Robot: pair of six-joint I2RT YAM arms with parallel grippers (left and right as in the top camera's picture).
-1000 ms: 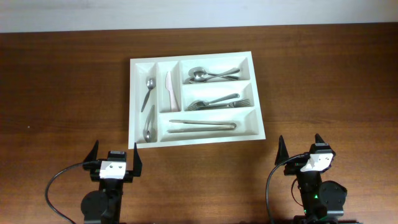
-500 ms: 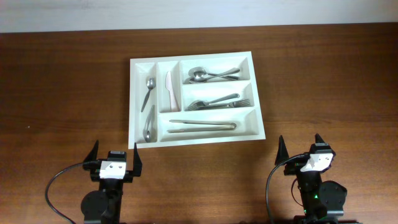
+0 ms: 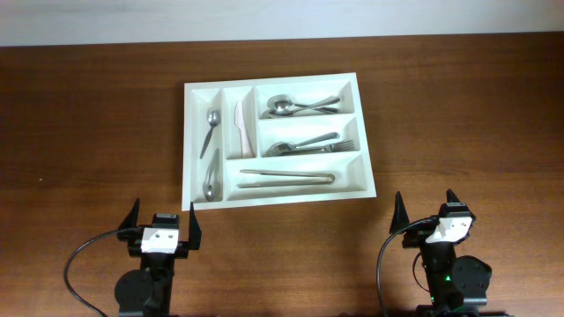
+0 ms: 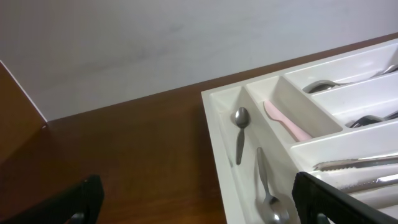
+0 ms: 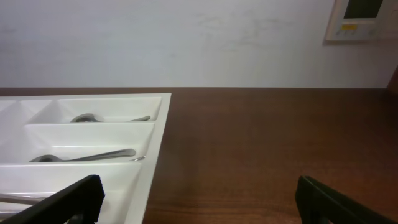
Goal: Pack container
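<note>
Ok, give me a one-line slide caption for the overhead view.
Stocked white cutlery tray on a wooden table, left gripper and right gripper in front of it, jaws open.

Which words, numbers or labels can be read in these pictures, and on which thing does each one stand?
No text is readable in any view.
On the wall panel: a small yellow label under its dark screen, too blurred to read.
On the container: no print shows.

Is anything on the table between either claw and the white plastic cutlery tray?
Nothing visible. Only bare brown wooden table lies between the left claw and the large white rectangular plastic cutlery tray, and the same holds for the right claw. Both claws are open.
</note>
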